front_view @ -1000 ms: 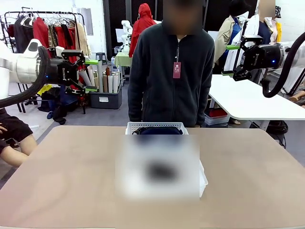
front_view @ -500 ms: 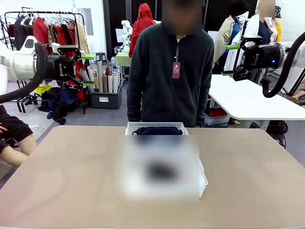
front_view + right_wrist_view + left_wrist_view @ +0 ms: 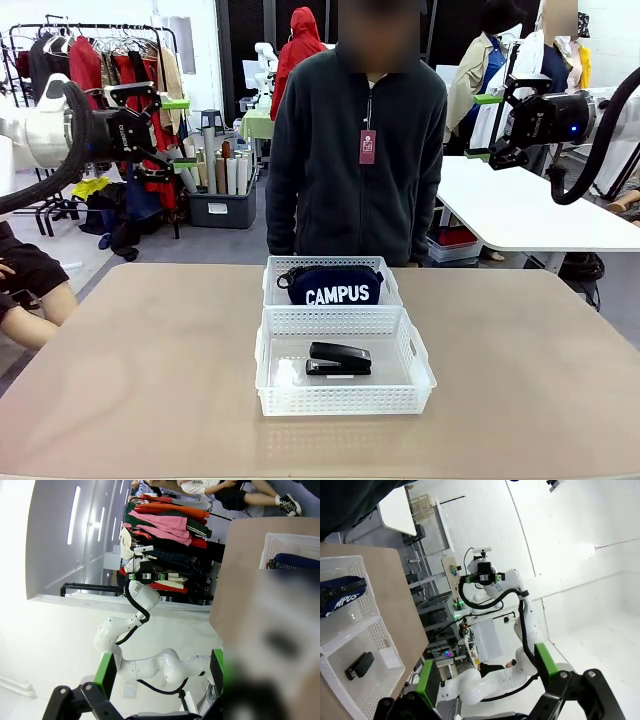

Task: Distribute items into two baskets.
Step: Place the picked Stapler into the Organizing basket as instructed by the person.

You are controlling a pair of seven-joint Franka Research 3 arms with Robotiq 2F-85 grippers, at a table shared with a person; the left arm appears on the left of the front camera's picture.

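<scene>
Both my arms are parked high and wide with nothing to carry: left gripper (image 3: 172, 133) at upper left of the front frame, right gripper (image 3: 484, 126) at upper right, jaws on each spread apart and empty, which I read as the sorting being done. At centre frame sit two white lattice trays end to end. The near basket (image 3: 345, 399) holds the small black stapler (image 3: 339, 359) lying flat; the far basket (image 3: 272, 281), just in front of the person (image 3: 356, 150), holds the navy pouch (image 3: 334, 286), soft, zipped, "CAMPUS" in white facing me.

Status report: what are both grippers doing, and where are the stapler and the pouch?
Left gripper open, raised, empty. Right gripper open, raised, empty. Stapler in near basket; pouch in far basket. Nothing in the way.
</scene>
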